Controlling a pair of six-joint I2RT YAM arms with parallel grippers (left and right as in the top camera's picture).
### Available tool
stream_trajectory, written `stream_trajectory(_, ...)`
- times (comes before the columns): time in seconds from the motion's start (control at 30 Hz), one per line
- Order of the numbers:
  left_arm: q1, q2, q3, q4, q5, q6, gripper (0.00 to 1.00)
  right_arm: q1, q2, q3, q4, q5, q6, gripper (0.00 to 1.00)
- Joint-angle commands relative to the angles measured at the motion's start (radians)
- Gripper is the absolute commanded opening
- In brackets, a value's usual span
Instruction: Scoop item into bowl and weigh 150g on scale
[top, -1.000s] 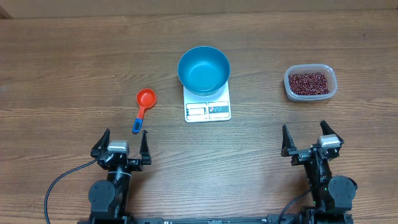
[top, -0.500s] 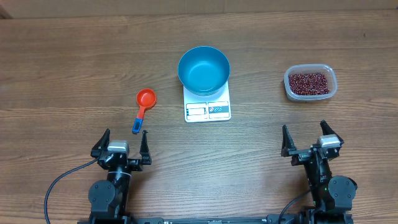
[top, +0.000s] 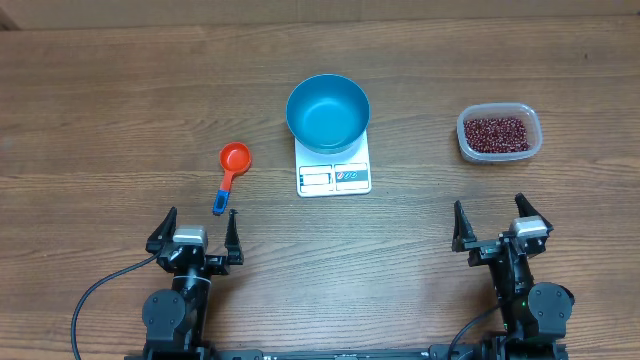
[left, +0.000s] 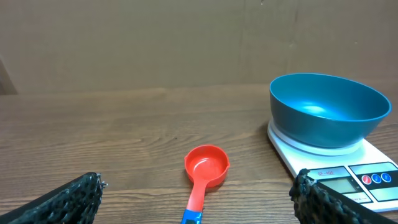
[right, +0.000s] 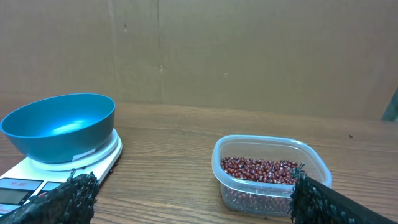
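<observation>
- Overhead view: the beans (top: 497, 131) lie in a loose heap inside a clear tub (top: 499, 158), well to the right of the scale (top: 334, 177).
- The blue bowl (top: 327, 112) sits upright on the far part of the scale and overhangs its far edge.
- The scale's long axis runs far to near, with its display end pointing toward the arms.
- A red scoop (top: 233, 160) lies left of the scale, cup at the far end, blue handle tip pointing near and slightly left.
- The left gripper (top: 200, 218) is near-left of the scale, fingers spread wide, close to the scoop's handle tip but not touching it.
- The right gripper (top: 489, 214) is near-right of the scale, fingers spread wide, gripping nothing.
</observation>
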Motion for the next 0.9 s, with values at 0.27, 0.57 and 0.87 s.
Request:
stream_trajectory(0.27, 0.006, -0.008, -0.003, 0.000, -0.014, -0.006, 1.00, -0.003, -0.012, -0.011, 0.003, -0.004, 0.002, 1.00)
stream_trajectory(0.57, 0.006, -0.008, -0.003, 0.000, -0.014, -0.006, 1.00, -0.003, -0.012, -0.011, 0.003, -0.004, 0.002, 1.00)
stream_trajectory(0.87, 0.006, -0.008, -0.003, 0.000, -0.014, -0.006, 1.00, -0.003, -0.012, -0.011, 0.003, -0.004, 0.002, 1.00)
